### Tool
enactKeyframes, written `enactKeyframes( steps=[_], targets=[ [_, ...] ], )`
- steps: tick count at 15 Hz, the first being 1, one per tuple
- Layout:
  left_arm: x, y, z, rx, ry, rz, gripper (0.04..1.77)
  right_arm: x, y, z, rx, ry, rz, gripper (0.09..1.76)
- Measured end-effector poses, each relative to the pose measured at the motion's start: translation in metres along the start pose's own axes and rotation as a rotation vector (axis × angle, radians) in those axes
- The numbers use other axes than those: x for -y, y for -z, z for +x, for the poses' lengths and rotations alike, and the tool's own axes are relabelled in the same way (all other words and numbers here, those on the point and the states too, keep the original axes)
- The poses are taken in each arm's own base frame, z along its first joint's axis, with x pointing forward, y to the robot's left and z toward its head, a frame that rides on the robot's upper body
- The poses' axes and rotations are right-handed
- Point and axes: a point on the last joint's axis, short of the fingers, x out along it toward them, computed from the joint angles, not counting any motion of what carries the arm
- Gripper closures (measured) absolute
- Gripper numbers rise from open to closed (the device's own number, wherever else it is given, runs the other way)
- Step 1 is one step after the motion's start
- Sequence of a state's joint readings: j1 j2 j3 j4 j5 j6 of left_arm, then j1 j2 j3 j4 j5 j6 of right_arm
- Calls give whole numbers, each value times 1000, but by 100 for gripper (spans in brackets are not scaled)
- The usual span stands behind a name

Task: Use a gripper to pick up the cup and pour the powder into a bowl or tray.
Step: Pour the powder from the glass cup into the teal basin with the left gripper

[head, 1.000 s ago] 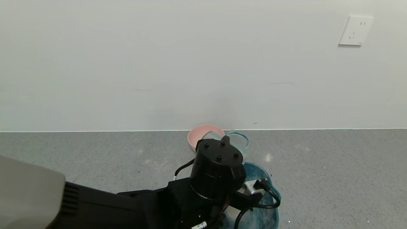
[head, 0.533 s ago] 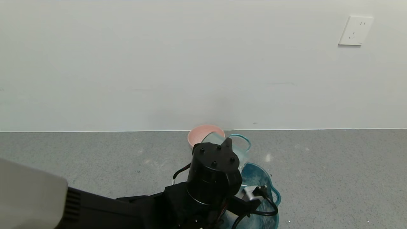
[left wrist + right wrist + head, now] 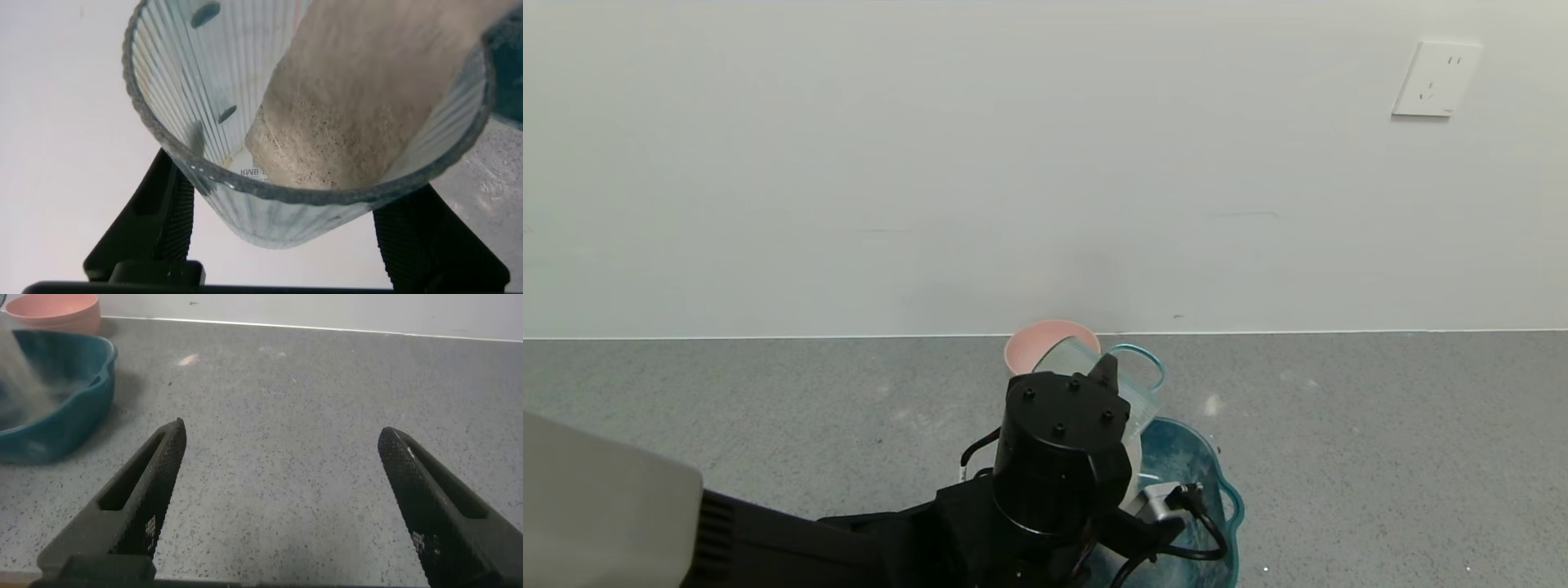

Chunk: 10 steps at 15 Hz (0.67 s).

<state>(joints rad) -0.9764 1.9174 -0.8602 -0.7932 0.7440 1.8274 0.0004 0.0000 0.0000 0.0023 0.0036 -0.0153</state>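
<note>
Moved: since a second ago the left gripper (image 3: pixel 1104 384) has tipped the small clear ribbed glass cup (image 3: pixel 1094 377) more.
Left jaws: pinching the cup from both sides.
Cup place: in the air, over the big teal plastic basin (image 3: pixel 1213 498), near the round pink bowl (image 3: pixel 1045 339).
Powder (image 3: pixel 359 106): pale sandy, sliding to the rim.
Do it well: I think tip slowly, rim above the basin.
Writing: tiny letters on the glass, maybe "KWB".
Right gripper (image 3: pixel 282 498): jaws wide apart, holding nothing, off to the side over the grey counter (image 3: pixel 327 416).
</note>
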Motion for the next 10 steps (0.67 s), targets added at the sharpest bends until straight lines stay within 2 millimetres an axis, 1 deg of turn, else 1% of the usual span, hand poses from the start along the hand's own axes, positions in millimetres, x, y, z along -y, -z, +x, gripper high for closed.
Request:
enactKeyframes(
  steps=[10],
  targets=[
    [2, 0, -2, 4, 3, 56, 55, 0, 0, 0, 0, 0, 0, 14]
  ],
)
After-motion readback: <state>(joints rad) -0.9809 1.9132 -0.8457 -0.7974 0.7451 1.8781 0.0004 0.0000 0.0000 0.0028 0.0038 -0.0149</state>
